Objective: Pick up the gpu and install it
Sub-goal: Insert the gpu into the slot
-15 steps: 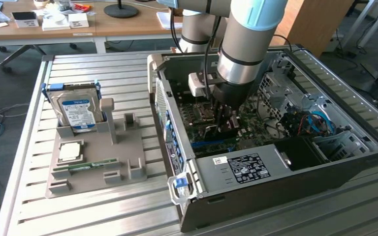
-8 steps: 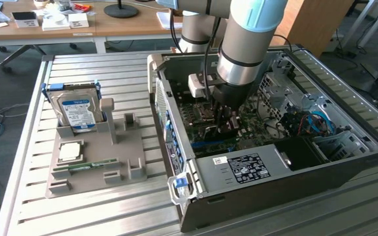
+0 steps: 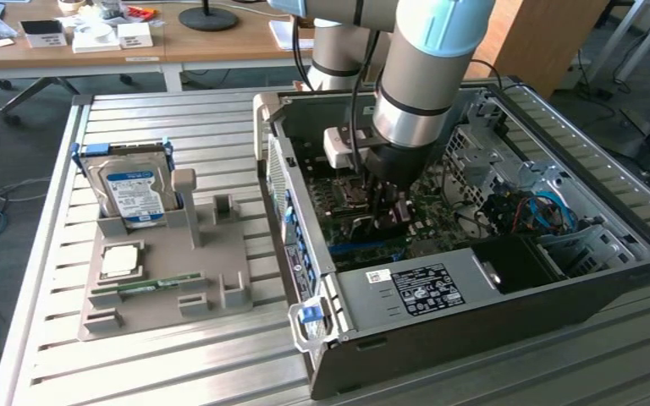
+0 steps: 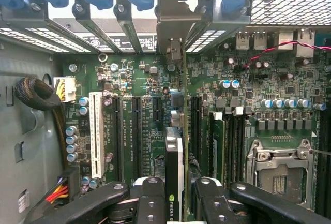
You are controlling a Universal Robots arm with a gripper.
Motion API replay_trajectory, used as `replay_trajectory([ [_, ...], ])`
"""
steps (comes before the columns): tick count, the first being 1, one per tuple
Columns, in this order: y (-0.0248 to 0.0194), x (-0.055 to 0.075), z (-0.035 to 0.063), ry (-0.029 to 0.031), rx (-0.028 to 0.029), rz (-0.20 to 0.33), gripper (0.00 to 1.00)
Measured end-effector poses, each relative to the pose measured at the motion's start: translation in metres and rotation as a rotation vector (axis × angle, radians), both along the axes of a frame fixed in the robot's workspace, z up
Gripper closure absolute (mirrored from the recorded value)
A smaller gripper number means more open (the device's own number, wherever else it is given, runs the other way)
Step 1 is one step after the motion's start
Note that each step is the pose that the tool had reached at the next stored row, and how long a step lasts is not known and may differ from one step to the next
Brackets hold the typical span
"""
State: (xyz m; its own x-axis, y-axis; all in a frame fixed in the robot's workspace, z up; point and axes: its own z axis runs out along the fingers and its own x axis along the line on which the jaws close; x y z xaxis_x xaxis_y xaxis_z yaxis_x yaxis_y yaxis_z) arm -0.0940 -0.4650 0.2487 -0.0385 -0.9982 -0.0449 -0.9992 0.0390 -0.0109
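Because the gpu (image 4: pixel 176 167) is a light, stiff but fragile card, standing on edge over the motherboard (image 4: pixel 150 87) slots inside the computer case (image 3: pixel 596 283), the pincer (image 4: pixel 175 203) rightly clamps its flat faces near the top edge, sparing fan and contacts.

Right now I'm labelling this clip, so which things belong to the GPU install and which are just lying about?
In the job:
- gripper, fingers shut on the GPU
- thin green-and-black GPU card, held edge-on above the motherboard
- open grey computer case
- green motherboard

Lying about:
- silver hard drive with blue label
- beige parts tray
- narrow green RAM stick
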Motion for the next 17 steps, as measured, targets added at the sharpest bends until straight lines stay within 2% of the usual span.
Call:
replay_trajectory([
  [17, 0.0, 0.0, -0.0025, 0.0, 0.0, 0.0, 0.73],
])
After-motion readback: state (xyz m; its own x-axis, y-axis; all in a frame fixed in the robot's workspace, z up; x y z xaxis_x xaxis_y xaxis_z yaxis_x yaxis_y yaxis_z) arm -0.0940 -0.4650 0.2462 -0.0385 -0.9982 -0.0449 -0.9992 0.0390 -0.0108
